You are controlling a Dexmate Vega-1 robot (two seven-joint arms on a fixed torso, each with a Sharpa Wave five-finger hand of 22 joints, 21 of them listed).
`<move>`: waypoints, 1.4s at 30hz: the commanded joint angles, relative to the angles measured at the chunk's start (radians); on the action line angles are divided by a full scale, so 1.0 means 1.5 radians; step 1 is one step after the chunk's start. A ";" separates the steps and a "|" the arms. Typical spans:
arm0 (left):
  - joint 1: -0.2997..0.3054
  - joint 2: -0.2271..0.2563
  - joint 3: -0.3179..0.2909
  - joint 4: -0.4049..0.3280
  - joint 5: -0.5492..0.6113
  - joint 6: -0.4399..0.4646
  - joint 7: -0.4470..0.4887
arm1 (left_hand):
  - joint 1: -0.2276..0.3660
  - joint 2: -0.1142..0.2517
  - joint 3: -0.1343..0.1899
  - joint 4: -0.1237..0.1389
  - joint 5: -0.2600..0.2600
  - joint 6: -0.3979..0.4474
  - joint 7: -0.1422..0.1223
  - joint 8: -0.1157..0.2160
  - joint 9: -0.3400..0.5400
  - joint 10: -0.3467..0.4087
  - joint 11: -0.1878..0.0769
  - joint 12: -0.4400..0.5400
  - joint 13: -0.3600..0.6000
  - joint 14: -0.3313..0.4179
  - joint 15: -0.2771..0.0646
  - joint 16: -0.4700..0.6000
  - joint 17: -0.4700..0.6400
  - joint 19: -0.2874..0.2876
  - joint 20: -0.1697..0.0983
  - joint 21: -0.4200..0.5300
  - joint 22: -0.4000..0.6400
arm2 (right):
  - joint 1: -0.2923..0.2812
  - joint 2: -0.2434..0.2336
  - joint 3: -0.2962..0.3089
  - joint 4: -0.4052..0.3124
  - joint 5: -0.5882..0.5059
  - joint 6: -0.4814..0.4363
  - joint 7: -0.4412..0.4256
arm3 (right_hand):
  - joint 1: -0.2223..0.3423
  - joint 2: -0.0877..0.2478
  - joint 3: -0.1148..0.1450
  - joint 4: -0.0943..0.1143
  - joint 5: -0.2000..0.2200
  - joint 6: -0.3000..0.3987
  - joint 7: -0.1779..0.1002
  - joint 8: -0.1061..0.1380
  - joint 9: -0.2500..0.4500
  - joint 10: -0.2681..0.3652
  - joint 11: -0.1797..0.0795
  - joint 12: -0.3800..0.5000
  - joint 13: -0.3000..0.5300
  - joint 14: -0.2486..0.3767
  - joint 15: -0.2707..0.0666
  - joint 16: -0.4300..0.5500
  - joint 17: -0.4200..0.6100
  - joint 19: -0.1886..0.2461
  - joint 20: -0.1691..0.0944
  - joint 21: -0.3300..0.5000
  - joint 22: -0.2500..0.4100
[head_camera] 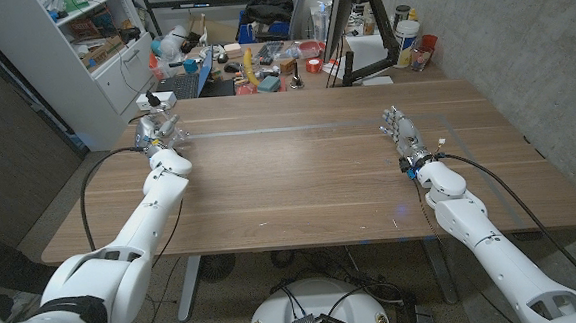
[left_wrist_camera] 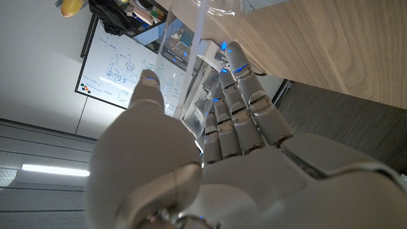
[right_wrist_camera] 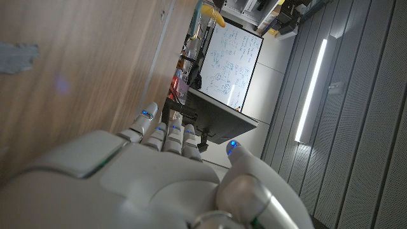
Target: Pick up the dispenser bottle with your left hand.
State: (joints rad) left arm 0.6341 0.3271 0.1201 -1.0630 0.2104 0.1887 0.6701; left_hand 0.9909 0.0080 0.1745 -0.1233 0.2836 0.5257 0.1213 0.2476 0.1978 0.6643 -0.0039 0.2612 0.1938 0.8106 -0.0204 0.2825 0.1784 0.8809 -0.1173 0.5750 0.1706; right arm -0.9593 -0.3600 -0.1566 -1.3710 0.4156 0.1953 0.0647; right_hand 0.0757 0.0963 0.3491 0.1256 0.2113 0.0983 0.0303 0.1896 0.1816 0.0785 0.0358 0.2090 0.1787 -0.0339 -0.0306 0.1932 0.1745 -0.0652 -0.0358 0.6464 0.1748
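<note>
Where the left arm reaches forward along the table's (head_camera: 299,181) left edge, its left hand (head_camera: 156,131) stands at the far left corner, fingers pointing away from the robot. In the left wrist view the fingers (left_wrist_camera: 245,102) run straight and close together, with the thumb set apart. The clear dispenser bottle (head_camera: 154,100) sits between thumb and fingers at that corner. It is upright, long axis vertical, black pump head on top. I cannot tell whether the hand actually grips it. Toward the right edge, the right hand (head_camera: 402,132) is held above the table, fingers straight, thumb spread, holding nothing.
</note>
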 commanded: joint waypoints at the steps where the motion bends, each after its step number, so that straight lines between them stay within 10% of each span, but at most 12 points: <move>1: 0.018 -0.002 -0.010 -0.051 0.012 0.034 -0.007 | 0.068 0.064 0.025 -0.006 0.000 0.012 0.002 0.001 0.003 0.055 -0.049 -0.002 0.002 0.055 -0.133 -0.003 0.002 0.009 -0.009 0.003 0.000 | 0.002 0.001 0.002 0.009 0.004 0.009 0.007 | 0.006 0.039 0.000 -0.001 0.002 0.009 0.000 0.001 0.002 0.004 0.001 0.002 0.003 0.005 -0.003 -0.001 0.002 0.005 -0.061 -0.003 0.001; 42: 0.041 0.014 -0.019 -0.104 0.030 -0.033 -0.041 | 0.071 0.062 0.029 -0.003 -0.007 0.011 -0.004 -0.013 0.004 0.051 -0.056 -0.019 0.003 0.055 -0.135 -0.024 0.005 0.015 -0.017 -0.009 -0.001 | -0.001 0.002 0.007 0.020 0.012 0.021 0.015 | 0.005 0.039 -0.003 0.001 0.003 0.009 0.001 0.001 0.002 0.005 0.000 0.001 0.003 0.005 -0.003 -0.003 0.002 0.006 -0.061 -0.012 0.001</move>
State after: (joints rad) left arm 0.6844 0.3352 0.0898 -1.2035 0.2614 0.1819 0.6341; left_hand 1.0026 -0.0037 0.1751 -0.1239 0.2667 0.5345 0.1198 0.2310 0.2015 0.6705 -0.0080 0.2321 0.1933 0.8156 -0.0251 0.2509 0.1792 0.8914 -0.1170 0.5629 0.1682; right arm -0.9567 -0.3559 -0.1500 -1.3441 0.4290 0.2219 0.0828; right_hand 0.0757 0.0963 0.3492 0.1257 0.2113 0.0983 0.0303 0.1896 0.1816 0.0786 0.0358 0.2090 0.1787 -0.0339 -0.0306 0.1933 0.1744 -0.0597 -0.0303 0.6321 0.1745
